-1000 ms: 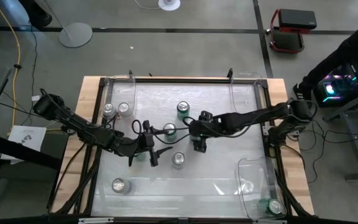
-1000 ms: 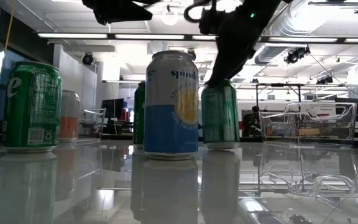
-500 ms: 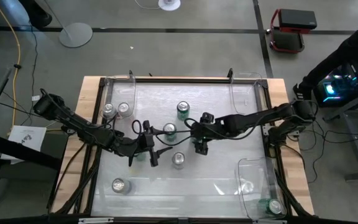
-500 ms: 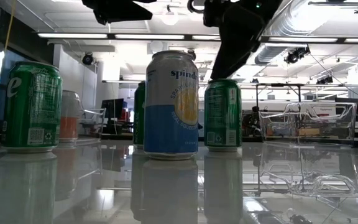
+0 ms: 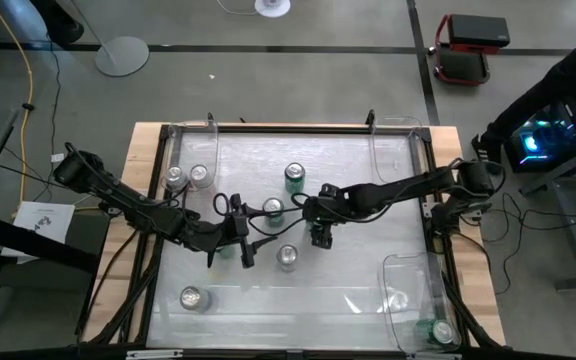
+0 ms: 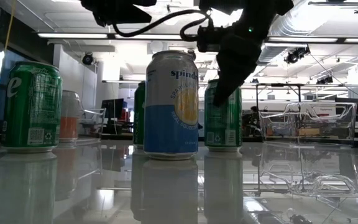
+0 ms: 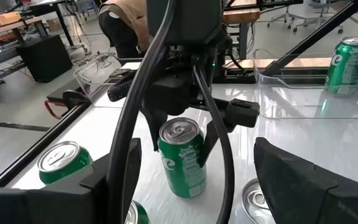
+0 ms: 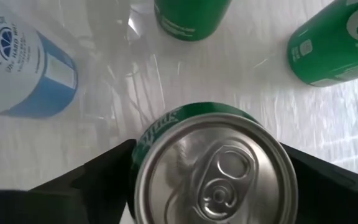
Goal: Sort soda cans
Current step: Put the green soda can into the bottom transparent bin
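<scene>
The right gripper straddles a green can mid-desk, fingers spread, not gripping. A blue-and-white can stands near. The left gripper, open, hovers beside.

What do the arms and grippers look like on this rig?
Both arms are black and slim, jointed, with black cables looped along them. Left gripper and right gripper each have two dark, flat, wedge-shaped fingers. A small green light shows on the right wrist. No markings legible.
</scene>
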Tool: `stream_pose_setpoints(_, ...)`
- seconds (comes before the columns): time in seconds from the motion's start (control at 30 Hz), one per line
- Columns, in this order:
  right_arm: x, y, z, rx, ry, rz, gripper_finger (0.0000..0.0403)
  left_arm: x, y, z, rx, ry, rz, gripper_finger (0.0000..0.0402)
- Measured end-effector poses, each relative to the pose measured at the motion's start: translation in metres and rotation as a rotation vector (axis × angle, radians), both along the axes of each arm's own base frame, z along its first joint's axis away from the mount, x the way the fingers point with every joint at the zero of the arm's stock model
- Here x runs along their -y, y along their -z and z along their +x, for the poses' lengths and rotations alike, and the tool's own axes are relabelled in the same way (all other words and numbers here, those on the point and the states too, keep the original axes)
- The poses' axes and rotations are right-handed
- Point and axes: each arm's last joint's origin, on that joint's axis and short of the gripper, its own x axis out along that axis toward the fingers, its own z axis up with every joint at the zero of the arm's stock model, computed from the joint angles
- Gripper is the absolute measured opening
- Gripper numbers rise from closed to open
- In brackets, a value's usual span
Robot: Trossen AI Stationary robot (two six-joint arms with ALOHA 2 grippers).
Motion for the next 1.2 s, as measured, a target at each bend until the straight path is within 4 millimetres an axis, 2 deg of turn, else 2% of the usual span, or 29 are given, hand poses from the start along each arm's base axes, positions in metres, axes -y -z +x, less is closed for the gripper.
stream_pose_setpoints(0.1, -0.001, -0.003, 0.000, -0.004, -0.009, -0.002, 0.0288, 0.000, 0.000, 0.000, 0.001, 0.000, -0.001, 0.0287)
stream_pose_setpoints(0.17, -0.004, -0.009, -0.001, -0.030, -0.020, 0.007, 0.0288, 0.000, 0.000, 0.000, 0.000, 0.002, -0.001, 0.0287)
stream_pose_setpoints(0.23, -0.010, -0.027, -0.005, -0.054, -0.037, 0.019, 0.0288, 0.000, 0.000, 0.000, 0.001, 0.002, -0.002, 0.0287)
stream_pose_setpoints(0.33, -0.027, -0.064, -0.020, -0.078, -0.059, 0.038, 0.0288, 0.000, 0.000, 0.000, 0.001, 0.001, -0.003, 0.0287)
stream_pose_setpoints(0.43, -0.053, -0.101, -0.046, -0.102, -0.115, 0.093, 0.0288, 0.000, 0.001, 0.000, -0.010, 0.002, 0.002, 0.0287)
stream_pose_setpoints(0.53, -0.084, -0.139, -0.081, -0.029, -0.142, 0.250, 0.0288, 0.000, 0.001, 0.000, -0.013, 0.002, 0.004, 0.0287)
stream_pose_setpoints(0.63, -0.111, -0.161, -0.121, 0.048, -0.071, 0.380, 0.0288, 0.000, 0.001, 0.000, -0.014, 0.002, 0.004, 0.0287)
stream_pose_setpoints(0.77, -0.142, -0.160, -0.173, 0.061, 0.116, 0.444, 0.0288, 0.000, 0.001, 0.000, -0.013, 0.002, 0.004, 0.0287)
stream_pose_setpoints(0.9, -0.174, -0.141, -0.211, 0.026, 0.235, 0.483, 0.0288, 0.000, 0.001, 0.000, -0.011, 0.002, 0.003, 0.0287)
stream_pose_setpoints(1.03, -0.197, -0.114, -0.232, -0.036, 0.323, 0.481, 0.0288, 0.000, 0.001, 0.000, -0.009, 0.001, 0.002, 0.0287)
stream_pose_setpoints(1.2, -0.216, -0.089, -0.242, -0.056, 0.359, 0.478, 0.0288, 0.000, -0.001, 0.000, 0.010, 0.000, -0.006, 0.0287)
